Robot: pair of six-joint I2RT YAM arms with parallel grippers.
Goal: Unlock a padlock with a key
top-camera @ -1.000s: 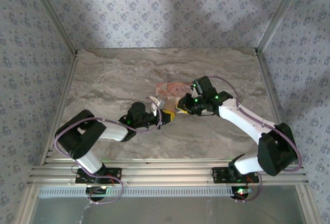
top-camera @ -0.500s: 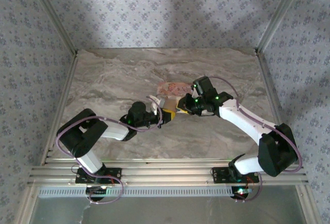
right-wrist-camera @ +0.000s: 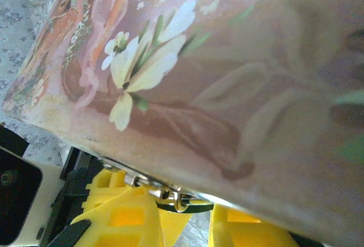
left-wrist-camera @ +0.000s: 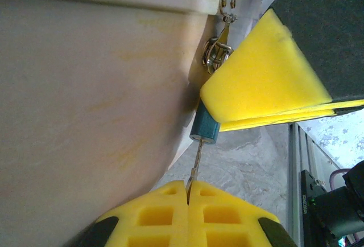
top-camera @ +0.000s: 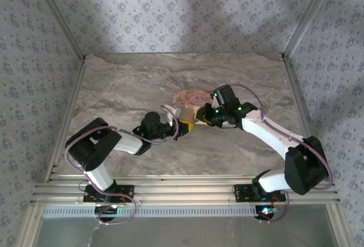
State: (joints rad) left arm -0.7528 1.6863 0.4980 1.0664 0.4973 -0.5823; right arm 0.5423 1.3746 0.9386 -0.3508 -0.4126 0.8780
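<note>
readable text: none | box [right-wrist-camera: 227, 82]: faint script-like marks at the top edge of the right wrist view, cut off and too blurred to read | padlock [left-wrist-camera: 205, 128]: plain blue face in the left wrist view, no legible marking

Reads bright and even from overhead, lit from above, with mottled light and shade across the back wall [top-camera: 187, 8] at 12 o'clock. Throws only soft, faint shadows onto the marble table [top-camera: 125, 82]. Looks slightly grainy.

On the left wrist, holds focus on the blue padlock [left-wrist-camera: 205, 128] and the thin key [left-wrist-camera: 196, 164]. Blurs the cream surface [left-wrist-camera: 85, 116] at 9 o'clock and glares on the yellow finger of the right gripper at 2.

On the right wrist, goes soft throughout, with the printed box [right-wrist-camera: 216, 76] shaded at 3 o'clock and brighter at 10.
</note>
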